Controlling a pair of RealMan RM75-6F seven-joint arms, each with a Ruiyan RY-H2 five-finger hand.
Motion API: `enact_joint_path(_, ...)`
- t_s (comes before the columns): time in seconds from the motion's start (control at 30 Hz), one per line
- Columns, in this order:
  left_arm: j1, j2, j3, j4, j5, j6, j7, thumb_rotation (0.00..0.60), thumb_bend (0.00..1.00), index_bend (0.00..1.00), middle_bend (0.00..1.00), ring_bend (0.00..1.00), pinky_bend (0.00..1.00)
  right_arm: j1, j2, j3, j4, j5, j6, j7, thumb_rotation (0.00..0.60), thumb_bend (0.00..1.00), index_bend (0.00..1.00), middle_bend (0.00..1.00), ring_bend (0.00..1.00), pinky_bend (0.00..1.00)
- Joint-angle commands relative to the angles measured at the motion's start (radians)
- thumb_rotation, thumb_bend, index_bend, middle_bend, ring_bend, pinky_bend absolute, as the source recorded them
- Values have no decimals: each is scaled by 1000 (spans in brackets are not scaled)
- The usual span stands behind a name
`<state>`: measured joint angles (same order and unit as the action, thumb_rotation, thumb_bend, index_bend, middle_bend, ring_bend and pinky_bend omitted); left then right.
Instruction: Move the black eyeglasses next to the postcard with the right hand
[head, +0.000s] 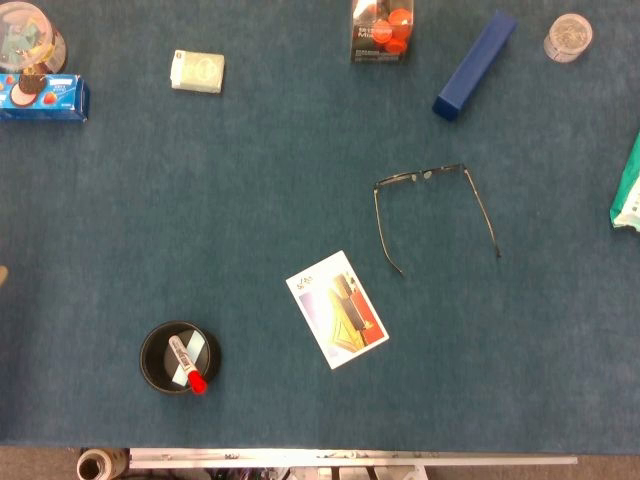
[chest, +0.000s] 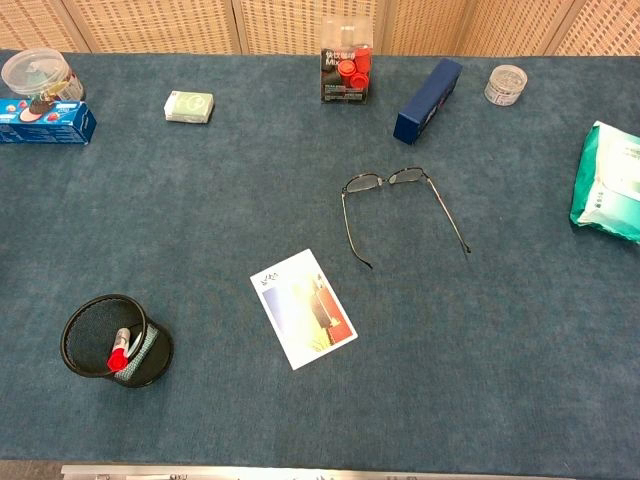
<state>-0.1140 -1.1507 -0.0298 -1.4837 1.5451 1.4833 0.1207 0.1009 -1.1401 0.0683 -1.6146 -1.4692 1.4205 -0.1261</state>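
The black eyeglasses (head: 436, 212) lie open on the tabletop (head: 250, 180), temples toward the robot, just off the postcard (head: 337, 309) at its 1 o'clock. Neither hand is in view, so their state cannot be told. The right hand does best pinching the front frame from above and sliding it toward 7 o'clock.

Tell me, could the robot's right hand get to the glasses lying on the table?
Probably yes, though neither hand shows in either view. The glasses lie open on bare cloth with the temples spread. The postcard and blue box sit apart from them, so nothing blocks a reach from above or the right.
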Motion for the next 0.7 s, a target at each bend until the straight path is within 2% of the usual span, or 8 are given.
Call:
enact_joint_path(0.03, 2, 1, -1, -2, -7, -2, -2, 600, 1, 548, 407, 331, 423, 6, 2, 0, -1, 2, -10, 1, 600, 0, 81, 45, 128, 350)
enact_joint_path(0.3, 7, 10, 6, -26, 2, 10, -6, 600, 2, 552, 415, 336, 436, 11, 12, -13, -7, -10, -22, 1, 600, 0, 94, 77, 124, 350)
enact_joint_path(0.47, 10, 15, 7, -40, -19, -4, 25, 600, 1, 560, 431, 344, 441, 5, 7, -17, -26, 19, -28, -69, 600, 0, 159, 145, 124, 349)
enact_joint_path(0.7, 18, 38, 7, -82, -45, -12, 47, 600, 1, 568, 446, 354, 442, 10, 2, -35, -43, -13, -33, -83, 600, 0, 213, 196, 124, 350)
